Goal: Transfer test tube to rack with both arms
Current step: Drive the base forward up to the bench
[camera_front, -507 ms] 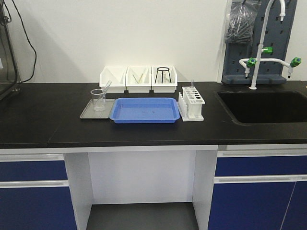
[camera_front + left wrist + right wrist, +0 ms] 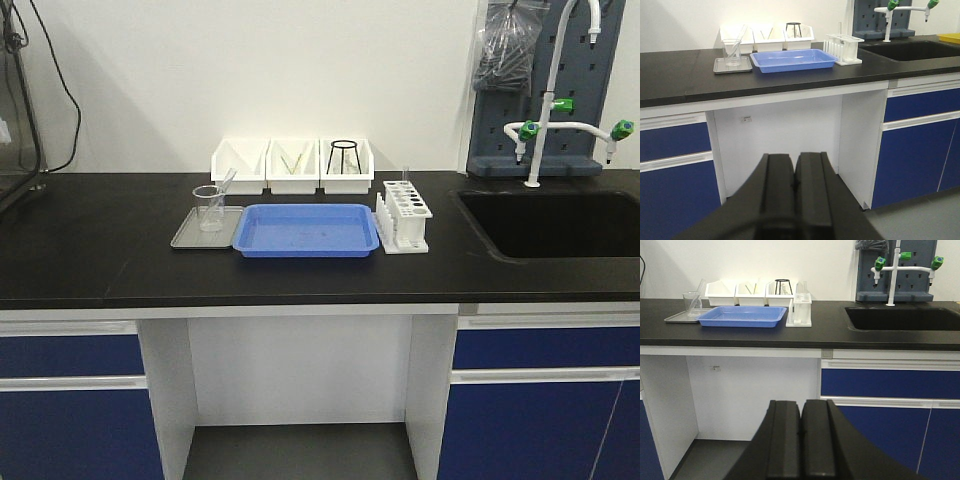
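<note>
A black desk (image 2: 100, 240) holds a blue tray (image 2: 306, 250), with the white rack (image 2: 405, 215) just beside its right end and a beaker (image 2: 209, 210) on a grey tray (image 2: 185, 240) at its left. The test tube (image 2: 226, 181) leans in the beaker with its top tilted right. It is well apart from the left hand (image 2: 794, 161) and right hand (image 2: 801, 407), both low before the desk with fingers pressed together.

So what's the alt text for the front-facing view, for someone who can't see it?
A black lab counter holds a blue tray, with a white test tube rack to its right and a glass beaker on a grey tray to its left. Three white bins stand behind; a sink lies far right.
</note>
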You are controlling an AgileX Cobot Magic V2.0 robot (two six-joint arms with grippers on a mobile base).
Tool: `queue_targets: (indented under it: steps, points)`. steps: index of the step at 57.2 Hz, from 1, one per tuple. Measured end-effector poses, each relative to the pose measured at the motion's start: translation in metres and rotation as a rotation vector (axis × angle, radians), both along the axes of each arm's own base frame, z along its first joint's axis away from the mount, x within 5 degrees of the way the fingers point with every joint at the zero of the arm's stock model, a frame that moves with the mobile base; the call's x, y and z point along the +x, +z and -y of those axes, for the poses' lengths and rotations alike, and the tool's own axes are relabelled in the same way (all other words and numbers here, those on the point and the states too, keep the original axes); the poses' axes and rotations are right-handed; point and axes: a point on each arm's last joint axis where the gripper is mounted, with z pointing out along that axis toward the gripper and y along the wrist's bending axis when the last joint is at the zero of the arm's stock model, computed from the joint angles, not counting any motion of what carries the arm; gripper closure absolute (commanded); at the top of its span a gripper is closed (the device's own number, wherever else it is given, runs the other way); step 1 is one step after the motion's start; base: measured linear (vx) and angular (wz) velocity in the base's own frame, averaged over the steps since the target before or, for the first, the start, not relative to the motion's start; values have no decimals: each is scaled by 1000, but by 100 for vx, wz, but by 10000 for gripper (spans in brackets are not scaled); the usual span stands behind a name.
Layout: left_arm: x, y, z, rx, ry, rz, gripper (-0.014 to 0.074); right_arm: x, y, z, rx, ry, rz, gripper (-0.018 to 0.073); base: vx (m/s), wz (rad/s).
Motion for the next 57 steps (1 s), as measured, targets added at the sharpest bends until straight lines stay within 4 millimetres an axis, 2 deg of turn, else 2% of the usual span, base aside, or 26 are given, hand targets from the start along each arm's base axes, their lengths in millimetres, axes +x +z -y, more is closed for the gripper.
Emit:
queue_targets:
  steps: [29,57]
  points:
    - [0,0,0,0,0,0,603,0,0,0,0,0,-1,570,7,0]
    - [0,0,0,0,0,0,603,0,0,0,0,0,-1,570,31,2]
